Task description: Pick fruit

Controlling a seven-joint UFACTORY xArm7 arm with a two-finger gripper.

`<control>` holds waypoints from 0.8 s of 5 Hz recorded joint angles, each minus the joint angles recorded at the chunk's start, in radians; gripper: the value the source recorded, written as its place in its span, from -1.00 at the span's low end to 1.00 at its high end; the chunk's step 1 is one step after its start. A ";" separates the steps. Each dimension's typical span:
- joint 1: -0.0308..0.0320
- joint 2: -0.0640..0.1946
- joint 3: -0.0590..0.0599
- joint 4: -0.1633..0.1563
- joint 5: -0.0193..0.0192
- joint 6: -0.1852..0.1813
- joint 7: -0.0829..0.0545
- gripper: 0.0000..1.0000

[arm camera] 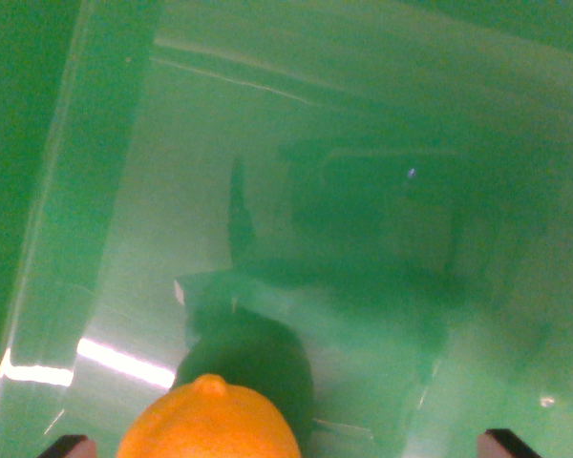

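Fruit: orange citrus, nub up, bottom edge of wrist view, between the gripper tips.
Jaws: spread wide; contact with fruit cannot be told.
Surface: glossy green floor, fruit's shadow touching the fruit.
Progress: fruit on the floor, not held.

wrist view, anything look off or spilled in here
Nothing stands out. The orange fruit sits whole at the bottom edge over a glossy green surface, which shows only glare and shadows, with no spill or damage.

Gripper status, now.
Gripper: open, fingertips wide apart at the bottom corners; the orange fruit sits between them, ungripped.
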 joint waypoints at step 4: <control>0.0088 0.008 0.009 -0.044 0.0015 -0.055 -0.006 -1.00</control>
